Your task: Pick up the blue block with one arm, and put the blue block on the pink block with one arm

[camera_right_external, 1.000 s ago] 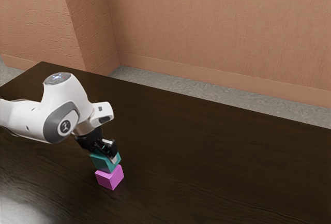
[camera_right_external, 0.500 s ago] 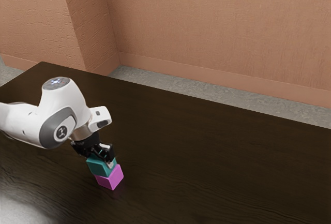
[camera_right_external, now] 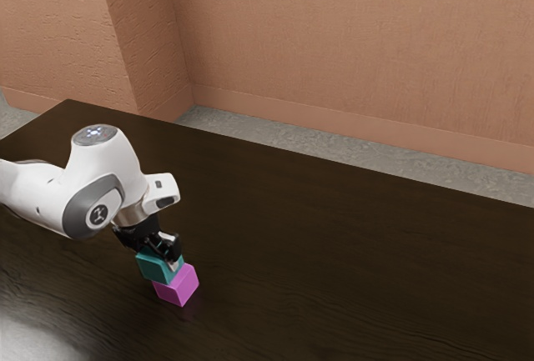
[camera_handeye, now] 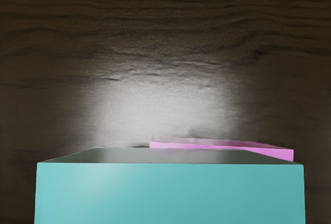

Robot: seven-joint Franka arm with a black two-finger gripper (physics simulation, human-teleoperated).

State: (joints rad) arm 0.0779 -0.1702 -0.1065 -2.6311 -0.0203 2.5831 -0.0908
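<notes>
**Blue block held off-centre on pink block**

The blue block point(camera_right_external: 157, 268) is clamped from two sides by the gripper point(camera_right_external: 162, 252) and appears set on the pink block point(camera_right_external: 179, 287), shifted toward ten o'clock in the exterior view. With that overhang, it could be tipped onto the table point(camera_right_external: 334, 236) on release. No container is involved.

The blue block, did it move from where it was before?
Yes. The blue block came down and a little toward the exterior view's left, ending closer to the pink block, which stayed put.
</notes>
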